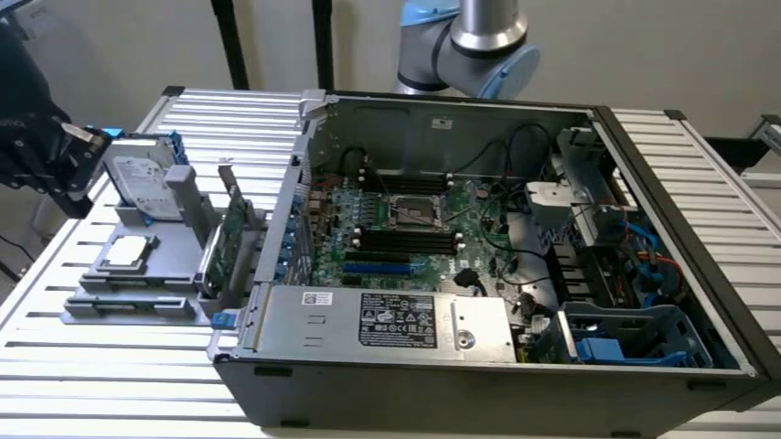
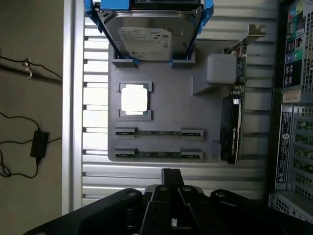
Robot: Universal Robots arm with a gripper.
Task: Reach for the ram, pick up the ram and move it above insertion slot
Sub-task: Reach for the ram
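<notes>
While the claw (image 2: 170,172) hangs pinched shut and empty above the counter (image 2: 98,169), the ram (image 2: 159,132) lies slotted in the grey tray (image 2: 176,107) alongside a hard drive (image 2: 146,39), processor (image 2: 134,99) and expansion card (image 2: 231,132).

- An open case (image 1: 488,389) is set on a slatted desk (image 1: 110,384), its motherboard (image 1: 403,229) exposed.
- A hard drive (image 1: 141,183), a card (image 1: 232,229) and ram (image 1: 128,298) are held in a gray holder (image 1: 165,251) beside it.
- The end effector (image 1: 55,160) is seen near the hard drive.
</notes>
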